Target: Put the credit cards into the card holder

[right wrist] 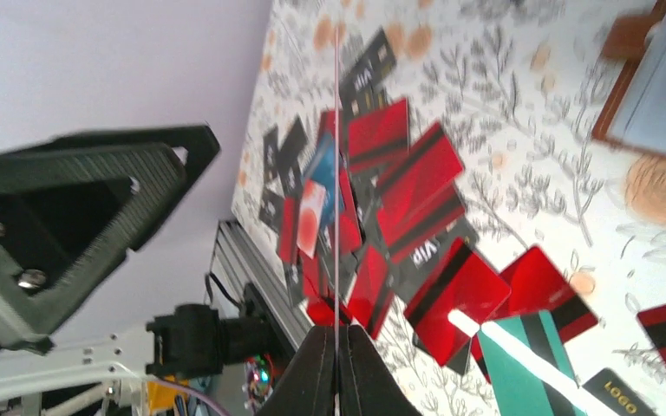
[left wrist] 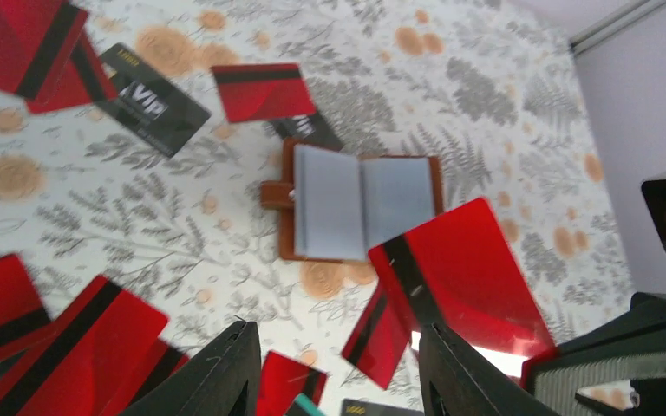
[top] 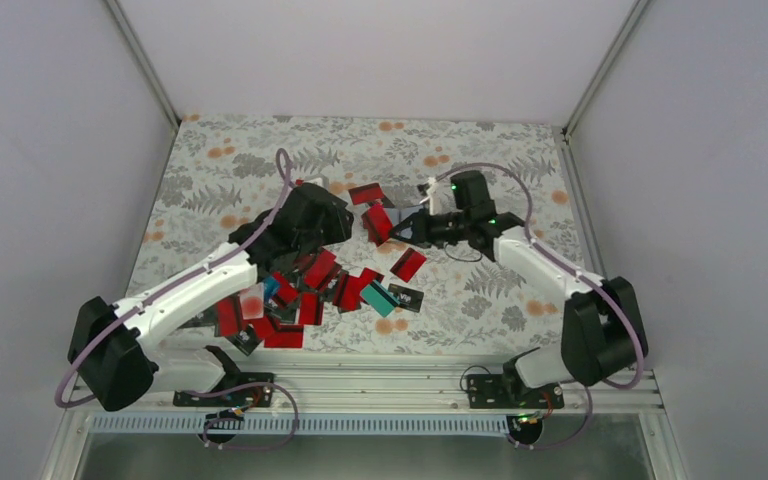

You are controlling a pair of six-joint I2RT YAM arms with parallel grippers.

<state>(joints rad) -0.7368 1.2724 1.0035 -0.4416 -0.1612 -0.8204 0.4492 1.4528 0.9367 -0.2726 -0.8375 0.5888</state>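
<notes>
The brown card holder lies open on the flowered cloth, grey clear pockets up; its corner shows in the right wrist view. My right gripper is shut on a red credit card, held tilted high above the holder's left page; in its own view this card is edge-on. In the top view the right gripper holds it at the table's middle. My left gripper is open and empty, hovering just short of the holder, and shows in the top view.
Several red and black cards lie in a heap under the left arm. A teal card, a black card and a red card lie near the middle. A red card and a black VIP card lie beyond the holder.
</notes>
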